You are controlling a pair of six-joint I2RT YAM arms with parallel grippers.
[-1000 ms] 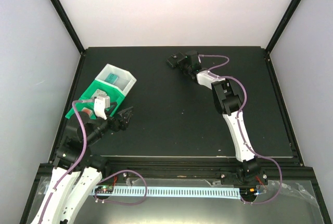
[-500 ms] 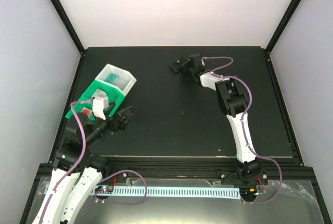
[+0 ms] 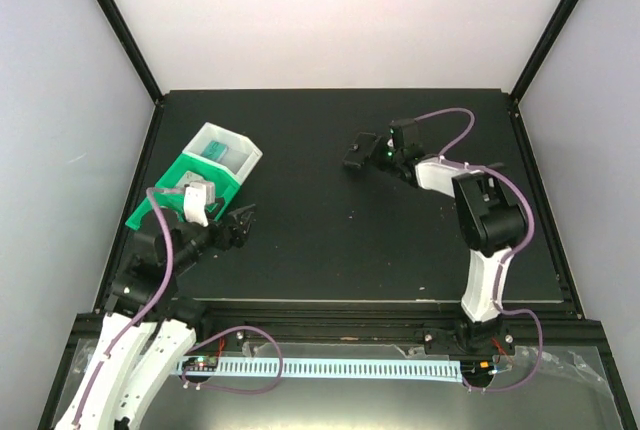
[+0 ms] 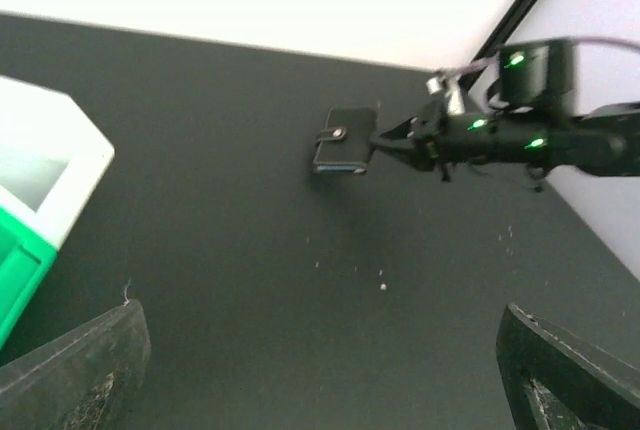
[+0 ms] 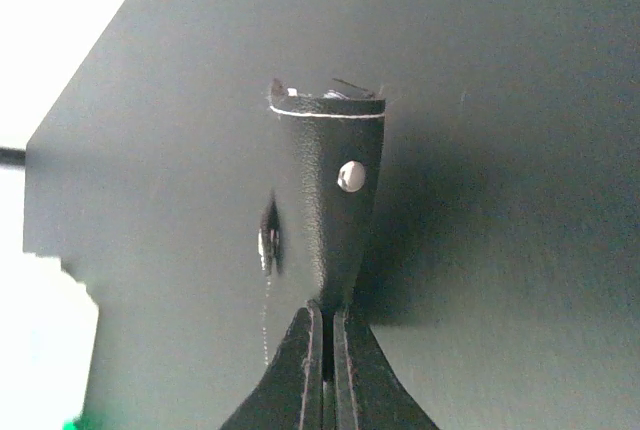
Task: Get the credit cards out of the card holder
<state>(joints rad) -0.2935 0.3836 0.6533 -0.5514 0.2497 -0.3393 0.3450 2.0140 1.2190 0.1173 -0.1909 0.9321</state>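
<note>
The card holder (image 3: 354,154) is a small black wallet with a metal snap, closed. My right gripper (image 3: 369,156) is shut on its right edge and holds it over the back middle of the table. In the right wrist view the holder (image 5: 325,185) stands out from the closed fingertips (image 5: 327,322), with thin card edges (image 5: 330,93) showing at its far end. The left wrist view shows the holder (image 4: 345,140) too. My left gripper (image 3: 240,224) is open and empty at the left front, fingers wide apart (image 4: 80,375). A teal card (image 3: 215,149) lies in the white bin.
A white bin (image 3: 243,153) and a green bin (image 3: 160,188) stand together at the left, just beyond my left arm; they also show in the left wrist view (image 4: 60,150). The black table (image 3: 330,250) ends at a raised frame on all sides but the back, where it ends at a white wall.
My right gripper has carried the card holder from the back of the table to the right and nearer. My left arm has barely moved.
</note>
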